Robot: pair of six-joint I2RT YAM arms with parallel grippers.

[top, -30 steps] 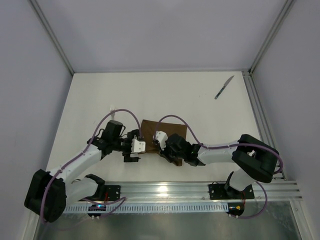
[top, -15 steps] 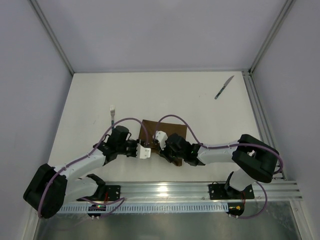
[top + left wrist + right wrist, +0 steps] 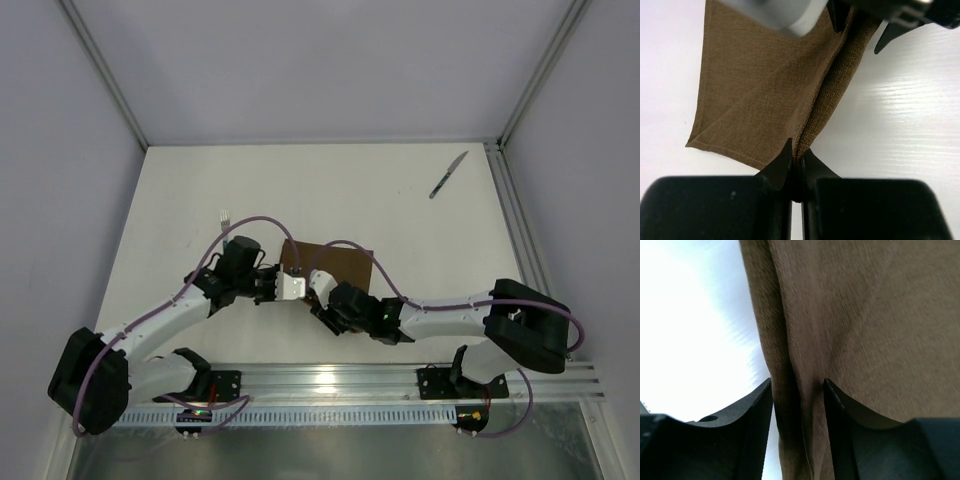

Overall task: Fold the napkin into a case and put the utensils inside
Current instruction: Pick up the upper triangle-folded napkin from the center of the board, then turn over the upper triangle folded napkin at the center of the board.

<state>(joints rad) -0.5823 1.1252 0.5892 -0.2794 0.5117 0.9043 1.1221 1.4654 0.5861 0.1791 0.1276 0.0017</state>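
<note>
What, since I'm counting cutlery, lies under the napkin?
The fork and the knife lie on the table, apart from the napkin. Beneath the cloth is covered, so nothing there can be confirmed.

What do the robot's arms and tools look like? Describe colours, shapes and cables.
Both the left arm and right arm have white tubular links between bulky black joints. A mauve cable loops along each. The left tool and right tool have white housings and black, tapering fingers.
</note>
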